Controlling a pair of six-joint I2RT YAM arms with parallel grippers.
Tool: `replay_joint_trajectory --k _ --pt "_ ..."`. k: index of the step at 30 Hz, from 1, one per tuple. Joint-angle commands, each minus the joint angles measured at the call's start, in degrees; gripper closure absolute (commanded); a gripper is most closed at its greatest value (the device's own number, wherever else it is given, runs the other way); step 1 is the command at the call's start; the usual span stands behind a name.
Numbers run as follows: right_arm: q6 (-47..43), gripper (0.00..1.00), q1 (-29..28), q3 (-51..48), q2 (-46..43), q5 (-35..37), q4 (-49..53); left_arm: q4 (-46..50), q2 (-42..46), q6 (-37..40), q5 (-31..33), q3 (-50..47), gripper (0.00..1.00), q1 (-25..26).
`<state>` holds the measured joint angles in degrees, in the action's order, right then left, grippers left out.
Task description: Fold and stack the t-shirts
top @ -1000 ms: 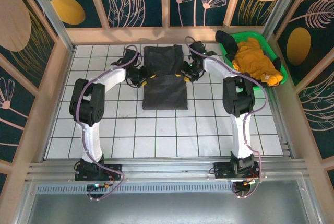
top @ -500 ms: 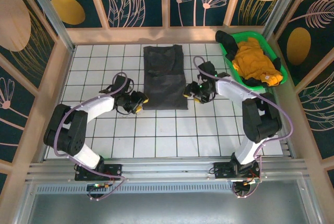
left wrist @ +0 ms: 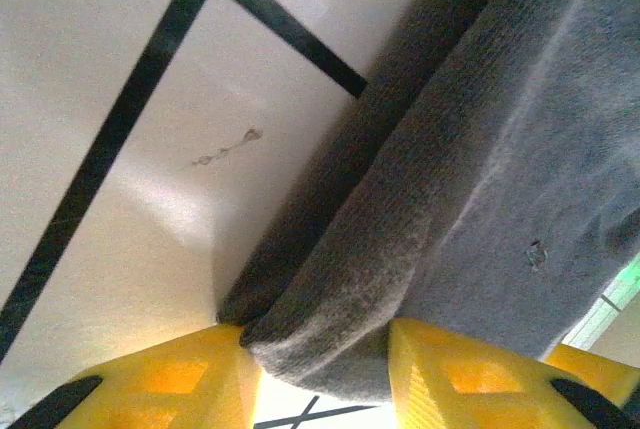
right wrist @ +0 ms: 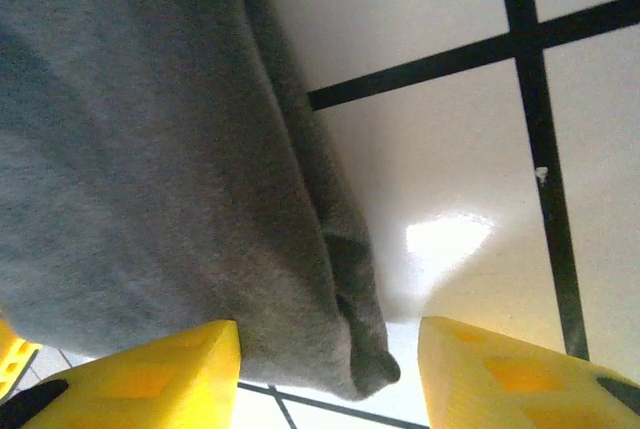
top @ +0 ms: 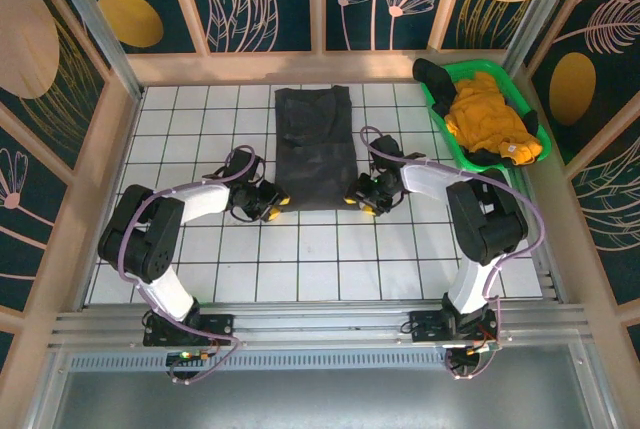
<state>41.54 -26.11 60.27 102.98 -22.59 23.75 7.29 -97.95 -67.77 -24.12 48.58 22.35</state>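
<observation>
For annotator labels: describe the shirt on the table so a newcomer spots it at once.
On the white tiled table, look to the far middle. The dark grey t-shirt lies flat there as a long rectangle; the yellow t-shirt is bunched in the green tray at far right.

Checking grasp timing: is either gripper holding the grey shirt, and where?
Each straddles a near corner of the grey t-shirt: right gripper open, not gripping; left gripper has the corner filling its jaws, grip cannot be told.

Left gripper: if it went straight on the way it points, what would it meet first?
The grey shirt. Its folded near corner sits between the fingers of the left gripper, directly in its line, with bare table beside it.
</observation>
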Motion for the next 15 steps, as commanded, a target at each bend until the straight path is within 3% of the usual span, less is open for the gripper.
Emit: replay_joint_trajectory --k 1,7,12,15 --pt "1.5 0.5 -0.9 1.4 1.3 -0.3 0.5 3.5 -0.6 0.9 2.9 1.2 0.61 0.2" --pt "2.5 0.53 -1.0 0.7 1.4 -1.1 -1.0 7.1 5.3 -1.1 6.5 -0.9 0.56 0.2" --pt "3.5 0.64 -1.3 1.1 2.2 -1.6 -2.0 7.1 8.0 -3.5 7.5 -3.6 0.52 0.2" --pt "3.7 0.76 -1.3 1.8 3.1 -1.6 -2.2 3.6 7.2 -4.9 5.4 -5.0 0.53 0.3"
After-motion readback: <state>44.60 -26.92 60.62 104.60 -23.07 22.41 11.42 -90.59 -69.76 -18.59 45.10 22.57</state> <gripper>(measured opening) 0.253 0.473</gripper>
